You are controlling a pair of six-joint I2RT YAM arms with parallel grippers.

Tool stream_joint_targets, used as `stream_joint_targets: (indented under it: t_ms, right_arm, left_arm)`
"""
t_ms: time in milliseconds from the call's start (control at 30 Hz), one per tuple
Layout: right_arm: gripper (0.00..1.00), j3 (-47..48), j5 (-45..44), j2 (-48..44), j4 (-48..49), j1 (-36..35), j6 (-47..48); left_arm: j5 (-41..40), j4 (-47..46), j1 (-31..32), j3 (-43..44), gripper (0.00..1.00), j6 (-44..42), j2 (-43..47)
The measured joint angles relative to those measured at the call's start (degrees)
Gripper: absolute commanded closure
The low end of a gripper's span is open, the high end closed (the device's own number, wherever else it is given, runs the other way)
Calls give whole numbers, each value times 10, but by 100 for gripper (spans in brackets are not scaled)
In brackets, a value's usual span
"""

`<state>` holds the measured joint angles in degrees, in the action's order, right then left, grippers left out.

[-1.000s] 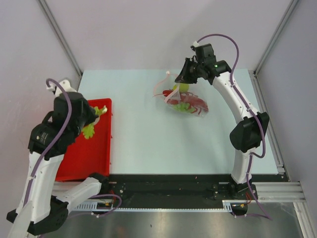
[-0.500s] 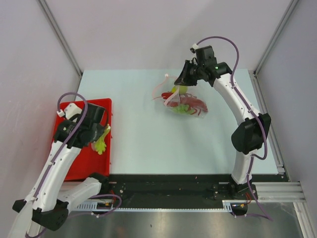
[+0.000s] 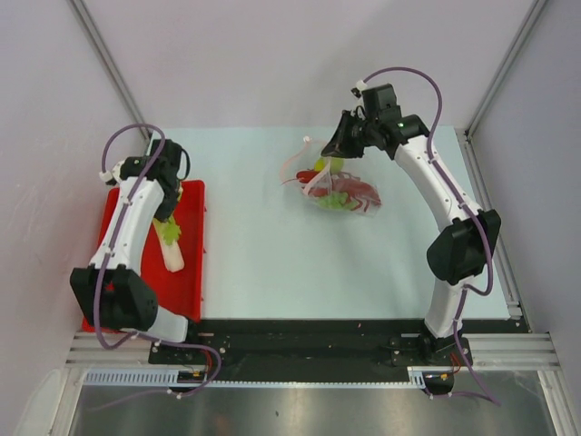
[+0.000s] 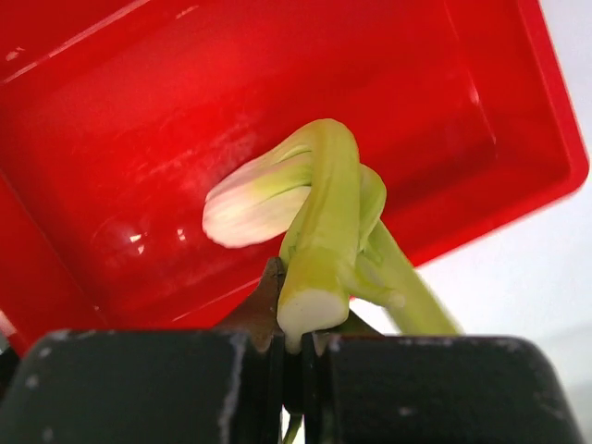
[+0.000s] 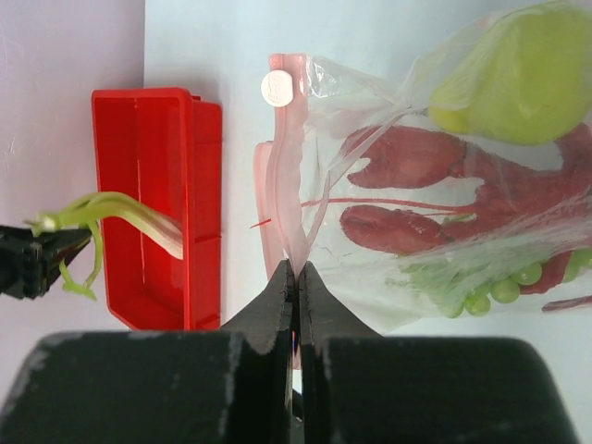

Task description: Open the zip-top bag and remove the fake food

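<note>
Across the pale bench (image 3: 272, 259), a red tray (image 3: 191, 277) is sitting at the 9 o'clock edge. Toward 1 o'clock the zip-top bag (image 3: 338, 189) is lying crumpled. The right gripper (image 5: 296, 277) is pinching its pink zip strip (image 5: 287, 185), jaws clenched tight. Inside the bag a red lobster (image 5: 416, 227), a pear (image 5: 518, 79) and grapes (image 5: 467, 289) are showing. Over the tray, the left gripper (image 4: 294, 356) is grasping the stalk vegetable (image 4: 319, 240) by its green leaves, its pale end pointing down into the tray.
</note>
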<state>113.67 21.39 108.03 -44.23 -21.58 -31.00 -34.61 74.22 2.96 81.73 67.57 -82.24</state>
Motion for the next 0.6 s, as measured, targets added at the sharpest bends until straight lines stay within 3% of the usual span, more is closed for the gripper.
stream_joint_targets:
  t_ms: [200,433,600]
  right_arm:
    - [100,-2,1,-11,0,15,0]
    - [100,-2,0,-19,0,27,1]
    - [100,-2,-1,-19,0,27,2]
  left_arm:
    - [-8,-19,-55,32,100,-3,-76]
    - [-56,-15,-71,106,100,21,-216]
    - [-100,-14,-70,60,100,34,-177]
